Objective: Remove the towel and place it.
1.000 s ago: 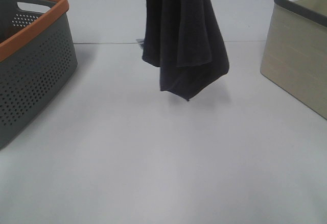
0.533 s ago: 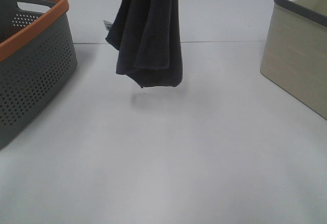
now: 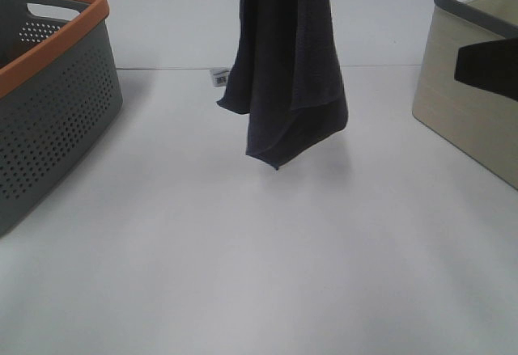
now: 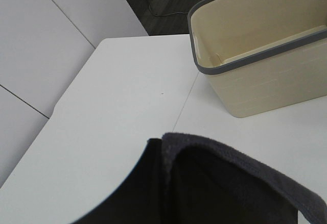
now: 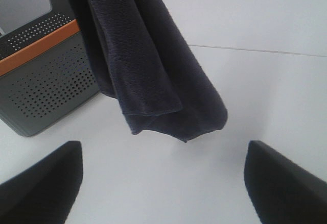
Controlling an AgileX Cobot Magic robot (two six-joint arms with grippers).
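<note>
The dark towel (image 3: 283,64) hangs bunched in the air above the middle of the white table (image 3: 243,258). Its lowest corner is just off the surface and its small white tag (image 3: 219,77) sticks out on the left. Its top runs out of the high view. In the left wrist view the towel (image 4: 204,183) fills the space right at my left gripper, whose fingers are hidden; it is shut on the cloth. My right gripper (image 5: 162,152) stands open, its fingers (image 5: 46,178) spread wide below and in front of the hanging towel (image 5: 138,66), apart from it.
A grey perforated basket with an orange rim (image 3: 48,88) stands at the left of the table. A beige basket with a grey rim (image 3: 477,112) stands at the right. A dark part of my right arm (image 3: 490,70) shows in front of the beige basket.
The hanging towel swung left, then back to the right near the middle. A dark part of my right arm has come into the high view at the right.
</note>
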